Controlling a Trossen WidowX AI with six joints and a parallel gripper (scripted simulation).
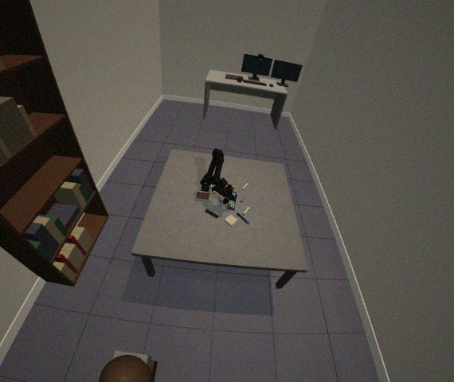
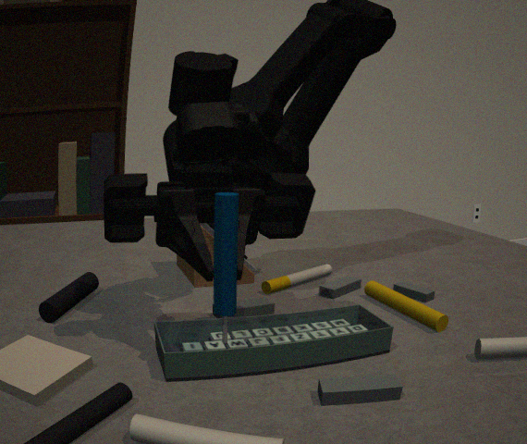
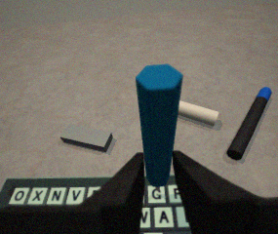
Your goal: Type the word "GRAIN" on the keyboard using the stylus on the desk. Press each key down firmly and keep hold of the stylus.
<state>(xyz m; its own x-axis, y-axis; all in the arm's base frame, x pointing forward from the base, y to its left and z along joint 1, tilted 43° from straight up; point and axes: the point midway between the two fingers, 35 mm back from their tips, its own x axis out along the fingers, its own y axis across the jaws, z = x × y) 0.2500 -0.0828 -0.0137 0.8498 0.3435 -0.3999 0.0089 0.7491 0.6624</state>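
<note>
The blue stylus [image 2: 226, 248] [image 3: 159, 112] stands nearly upright in my gripper [image 2: 226, 276] [image 3: 158, 157], which is shut on it. Its thin metal tip points down inside the raised rim of the green keyboard [image 2: 273, 363] [image 3: 41, 182]. In the exterior view the tip shows beside the A and W keys; whether it touches a key I cannot tell. In the wrist view the G key [image 3: 156, 194] shows just below the stylus body, with the A key [image 3: 163, 216] in the row below. My fingers hide several keys, and the keyboard's front wall hides its nearest row in the exterior view.
A cream pad [image 2: 30, 361] and black cylinders lie left of the keyboard. A grey block [image 2: 359, 389] lies in front. A yellow cylinder [image 2: 405, 305] and a white cylinder [image 2: 517, 347] lie right. A wooden wedge [image 2: 194, 267] stands behind my fingers. A blue-tipped black marker [image 3: 248, 127] lies in front and to the left of the keyboard.
</note>
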